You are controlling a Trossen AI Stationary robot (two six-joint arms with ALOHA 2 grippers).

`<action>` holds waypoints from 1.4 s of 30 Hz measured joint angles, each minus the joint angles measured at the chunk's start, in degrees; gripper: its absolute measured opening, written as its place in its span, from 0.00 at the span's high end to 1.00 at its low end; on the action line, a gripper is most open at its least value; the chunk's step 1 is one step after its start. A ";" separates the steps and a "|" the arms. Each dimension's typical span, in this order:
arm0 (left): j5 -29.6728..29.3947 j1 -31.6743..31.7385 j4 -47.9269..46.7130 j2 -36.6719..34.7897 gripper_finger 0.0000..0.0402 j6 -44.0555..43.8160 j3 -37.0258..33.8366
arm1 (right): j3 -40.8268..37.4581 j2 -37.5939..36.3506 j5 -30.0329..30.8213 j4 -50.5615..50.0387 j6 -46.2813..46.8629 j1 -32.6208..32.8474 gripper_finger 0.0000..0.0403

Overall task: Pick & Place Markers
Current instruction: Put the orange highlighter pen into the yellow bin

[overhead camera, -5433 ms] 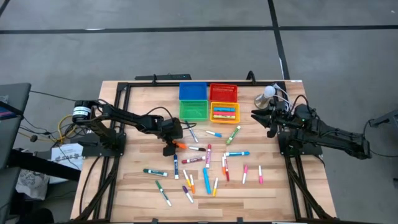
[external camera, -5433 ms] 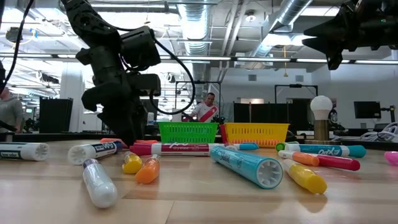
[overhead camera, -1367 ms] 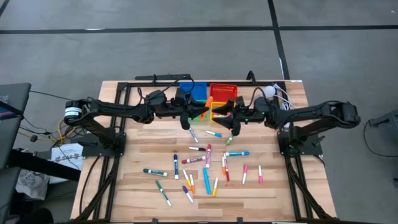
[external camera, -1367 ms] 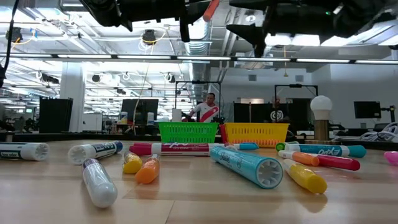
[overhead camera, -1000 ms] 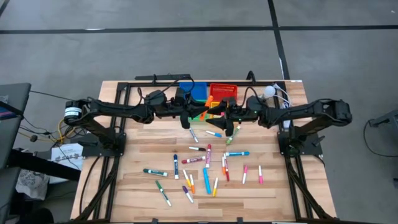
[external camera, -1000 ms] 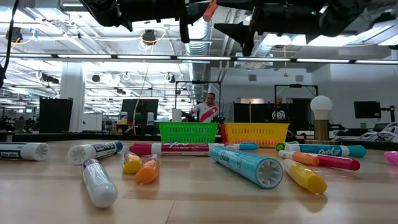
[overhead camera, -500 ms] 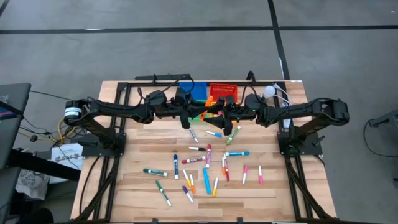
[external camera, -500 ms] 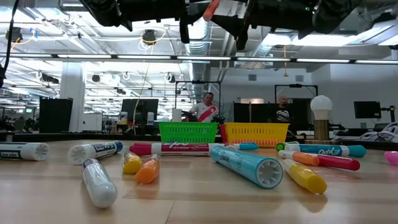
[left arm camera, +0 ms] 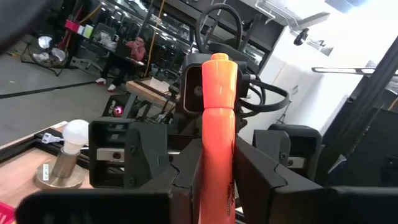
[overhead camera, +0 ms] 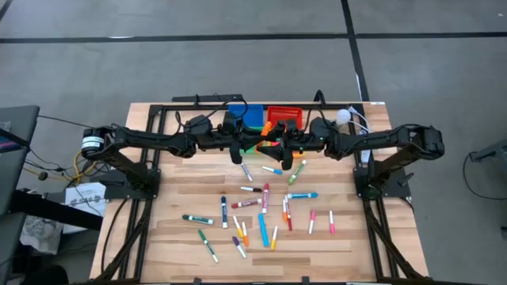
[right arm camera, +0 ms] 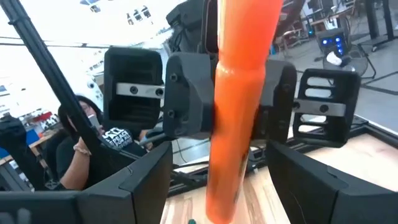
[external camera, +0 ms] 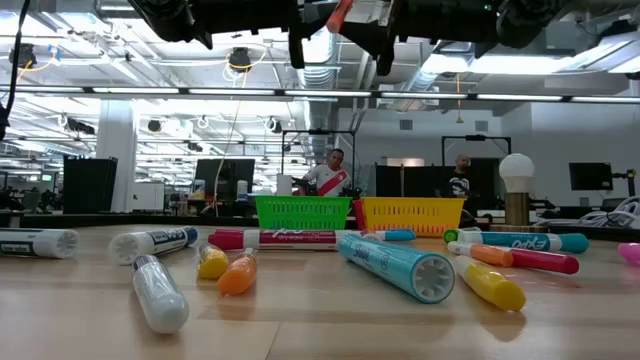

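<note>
One orange marker [overhead camera: 266, 129] is pinched by the left gripper [overhead camera: 261, 136] at upper middle; the right gripper [overhead camera: 277, 141] is spread wide around it.

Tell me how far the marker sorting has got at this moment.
Early stage. Done: nothing certain; the bins are mostly hidden under the arms. In hand: the left end effector holds an orange marker in the air above the bins, and the open right end effector has its fingers either side of it, apparently a handover. Left: roughly twenty markers lie scattered on the table.
</note>
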 joint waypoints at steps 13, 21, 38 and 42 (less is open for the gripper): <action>-0.28 0.00 -0.07 0.02 0.82 0.02 -0.02 | -0.05 0.00 0.13 -1.77 0.00 -0.02 0.58; -0.19 0.00 -0.11 0.02 0.82 0.21 -0.02 | -0.05 0.00 -0.04 -1.75 0.02 -0.02 0.82; -0.71 -0.02 -0.26 0.02 0.76 1.47 -0.02 | -0.09 0.00 0.11 -1.77 0.85 -0.04 0.85; -0.90 0.00 -0.26 0.02 0.67 1.83 -0.02 | -0.09 0.00 0.13 -1.79 0.87 -0.04 0.84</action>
